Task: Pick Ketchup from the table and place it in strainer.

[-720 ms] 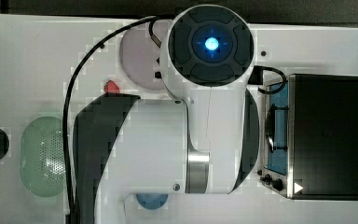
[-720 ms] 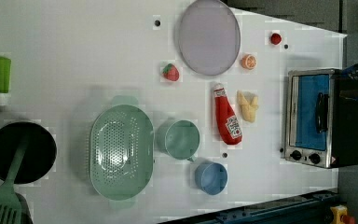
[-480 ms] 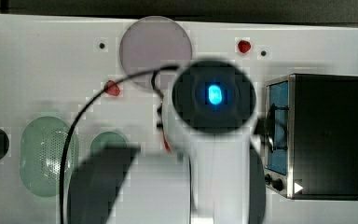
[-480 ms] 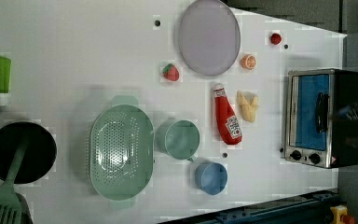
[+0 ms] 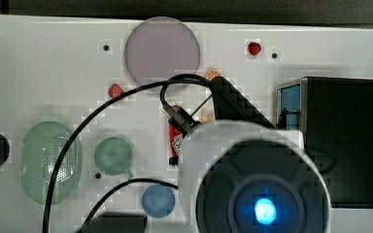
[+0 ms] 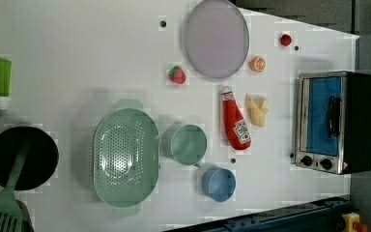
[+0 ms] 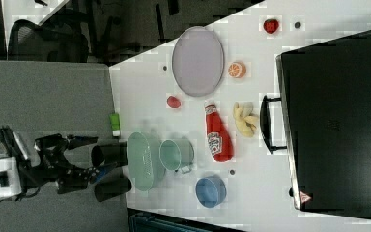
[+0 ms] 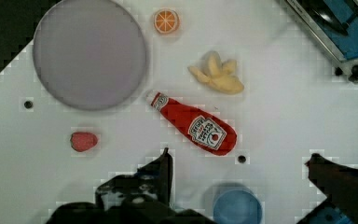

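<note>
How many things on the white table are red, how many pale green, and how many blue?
Red: 3 (Ketchup, strawberry, second strawberry)
Pale green: 2 (strainer, mug)
Blue: 1 (bowl)
Total: 6

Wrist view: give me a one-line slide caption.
Open claw hovers above the Ketchup lying on the white table, between grey plate, banana and blue cup.

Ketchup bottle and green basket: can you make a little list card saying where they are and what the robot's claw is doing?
ketchup: lying flat on the white table, beside the yellow banana
strainer: nothing in it, next to the green mug
gripper: open, above the ketchup, holding nothing
job so far: ketchup not picked up yet
</note>
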